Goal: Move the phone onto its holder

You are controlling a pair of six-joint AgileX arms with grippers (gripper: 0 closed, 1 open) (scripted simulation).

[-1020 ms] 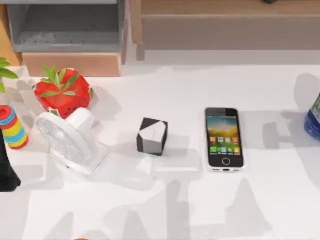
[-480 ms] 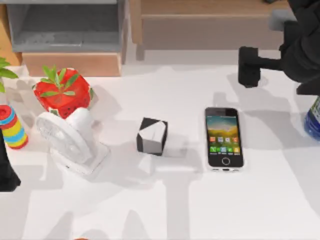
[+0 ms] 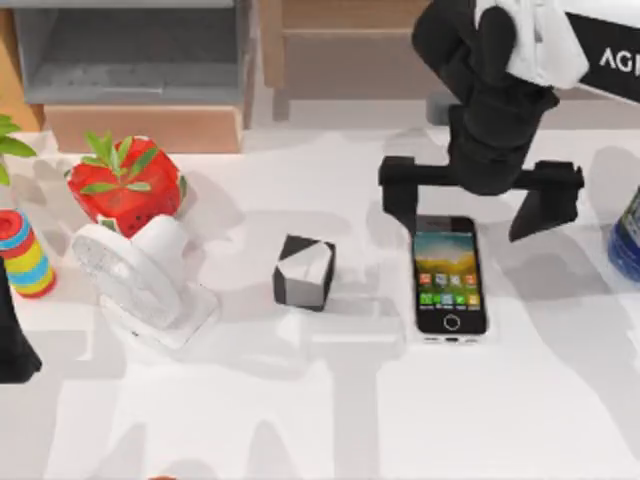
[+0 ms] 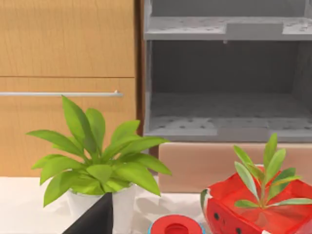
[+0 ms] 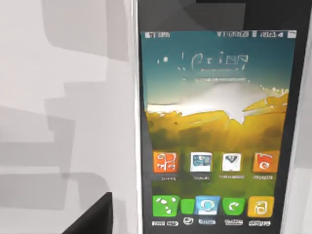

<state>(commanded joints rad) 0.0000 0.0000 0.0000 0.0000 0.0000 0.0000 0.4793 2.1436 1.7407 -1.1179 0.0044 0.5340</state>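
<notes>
Glossy and slim, the phone (image 3: 450,277) lies flat, screen up, on the tabletop (image 3: 400,400), right of the black-and-white holder (image 3: 304,271). Right gripper (image 3: 480,205) hovers above its top end, jaws wide (long edges look the best hold; likely light, stiff, slippery).

Phone (image 3: 450,280) flat on table (screen lit), apparently free.

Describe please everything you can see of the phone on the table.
The phone is a slim rectangle with a black front, a white rim and a round home button at its near end. Its screen is lit, showing a yellow-green wallpaper and rows of colourful app icons. It lies flat, face up, on the white table, right of the black and white block. The right gripper hangs open above its far end, not touching it.
</notes>
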